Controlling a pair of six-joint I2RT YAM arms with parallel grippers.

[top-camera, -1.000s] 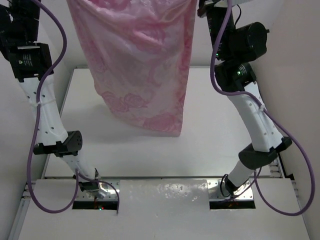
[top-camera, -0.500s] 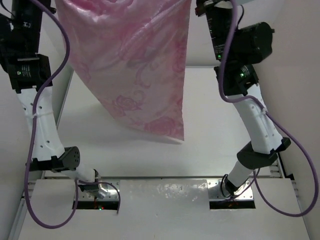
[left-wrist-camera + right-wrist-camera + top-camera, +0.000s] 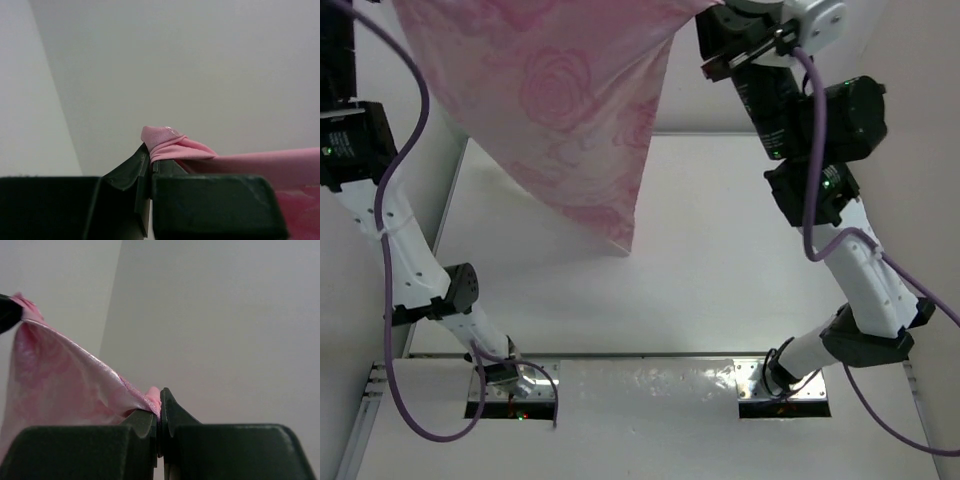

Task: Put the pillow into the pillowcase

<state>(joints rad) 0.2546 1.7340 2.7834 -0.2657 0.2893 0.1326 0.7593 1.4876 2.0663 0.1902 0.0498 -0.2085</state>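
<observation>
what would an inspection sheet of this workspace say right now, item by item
surface: white table, bare where it shows
job's things: pink pillowcase hangs in the air between the arms, its low corner over the table; pillow not seen
clutter: nothing seen
grippers: left gripper and right gripper each shut on bunched pillowcase cloth
cables: purple cables loop along both arms
surroundings: plain white walls

Robot lab, white table [image 3: 740, 270], plain walls [image 3: 200, 75]
</observation>
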